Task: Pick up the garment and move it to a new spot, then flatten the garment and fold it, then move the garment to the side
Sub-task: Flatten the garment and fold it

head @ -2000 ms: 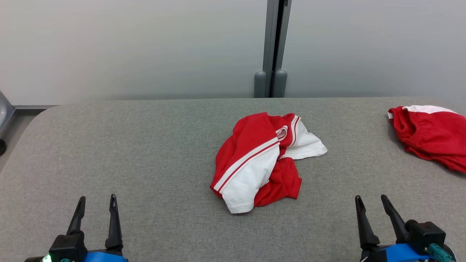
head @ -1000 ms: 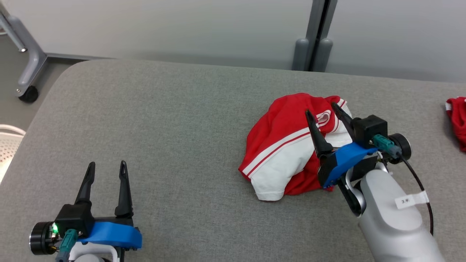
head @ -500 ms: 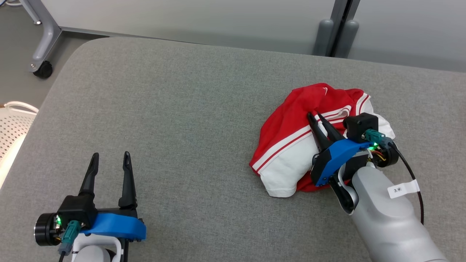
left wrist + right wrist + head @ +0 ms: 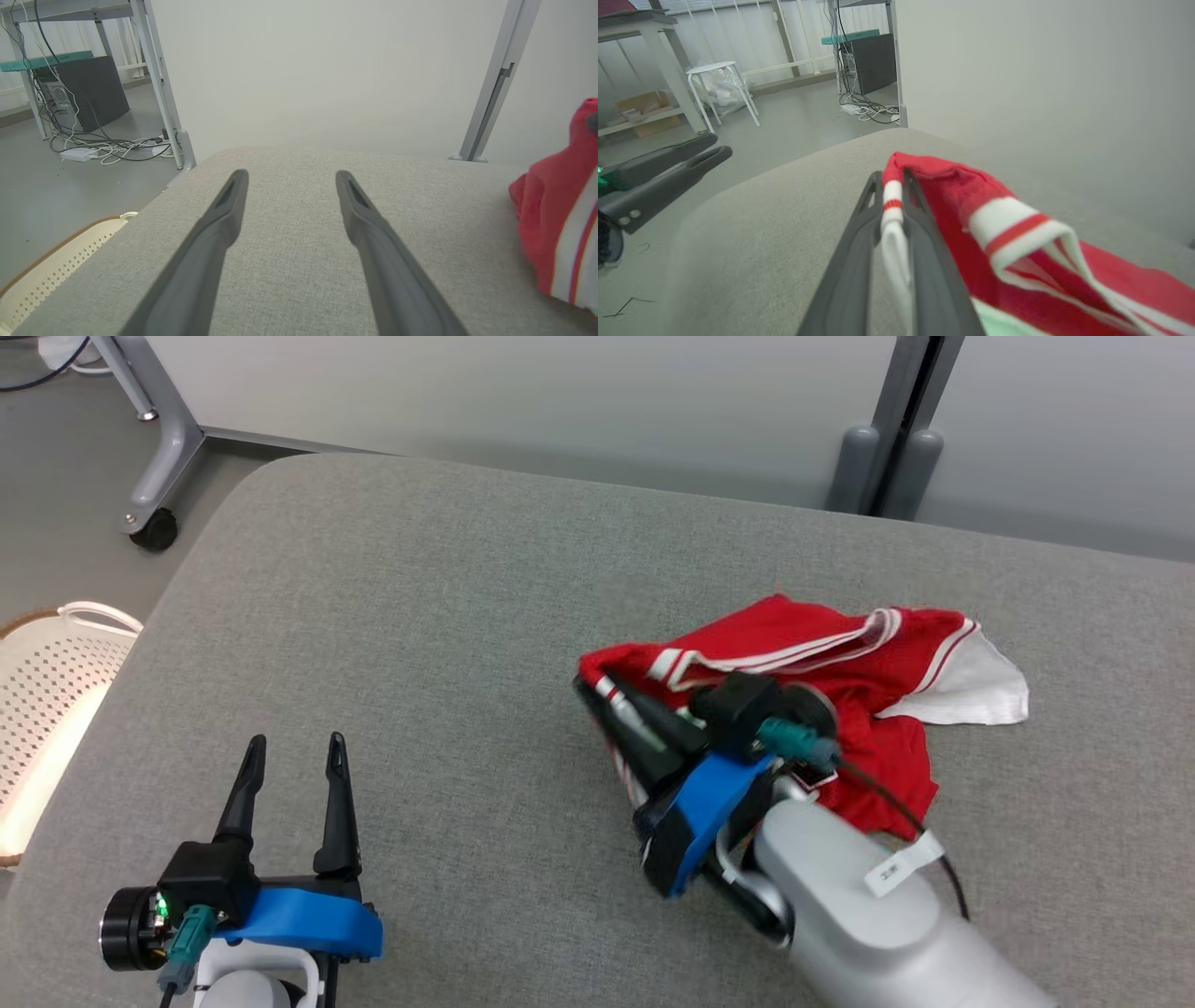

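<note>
The garment is red with white panels and red-white stripes, lying stretched out on the grey padded table right of centre. My right gripper is shut on its left edge, pointing left. The right wrist view shows a white-and-red striped hem pinched between the two dark fingers, with the garment trailing to the right. At the lower left, my left gripper stands open over bare table, apart from the cloth. In the left wrist view its fingers are spread and the garment sits at the right edge.
A pale perforated basket stands on the floor beside the table's left edge. A wheeled metal frame leg is beyond the far left corner. A grey post rises behind the table against the wall.
My right gripper closed on the garment and pulled it leftward, drawing the heap out long. The camera has swung left meanwhile. My left gripper stays open.
</note>
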Robot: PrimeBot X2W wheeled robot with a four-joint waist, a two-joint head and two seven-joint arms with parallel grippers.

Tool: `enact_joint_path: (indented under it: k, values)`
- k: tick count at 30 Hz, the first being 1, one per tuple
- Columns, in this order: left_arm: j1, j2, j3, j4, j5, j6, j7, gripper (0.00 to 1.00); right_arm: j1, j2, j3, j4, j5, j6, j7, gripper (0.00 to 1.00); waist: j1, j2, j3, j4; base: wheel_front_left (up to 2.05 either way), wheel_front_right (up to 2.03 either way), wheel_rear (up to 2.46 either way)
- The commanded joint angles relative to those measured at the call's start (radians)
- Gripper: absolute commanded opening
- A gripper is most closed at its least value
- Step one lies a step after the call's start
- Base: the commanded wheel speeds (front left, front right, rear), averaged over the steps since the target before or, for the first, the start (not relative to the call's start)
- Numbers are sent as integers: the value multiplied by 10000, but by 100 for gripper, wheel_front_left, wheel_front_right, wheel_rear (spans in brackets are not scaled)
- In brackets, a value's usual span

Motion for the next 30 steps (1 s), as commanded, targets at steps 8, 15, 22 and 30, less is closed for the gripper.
enact_joint_path:
  k: [8,15,22,30]
  values:
    - [66,-36,48,78,-25,-52,-45,100,750,-43,3212,-1008,1493,2,313,0,1,-1,-83,159,0,0,0]
    - [162,-50,132,127,-34,-15,-45,100,920,-41,4175,-1004,2393,2,275,100,1,-1,-236,-126,0,0,0]
    - [391,-48,259,134,20,23,-45,100,953,-37,3113,58,1933,2,5,100,1,-1,-569,-788,0,0,0]
    - [600,-33,501,-31,80,13,-45,100,1977,-1100,-567,-275,387,2,-34,100,1,-1,-793,-1363,0,0,0]
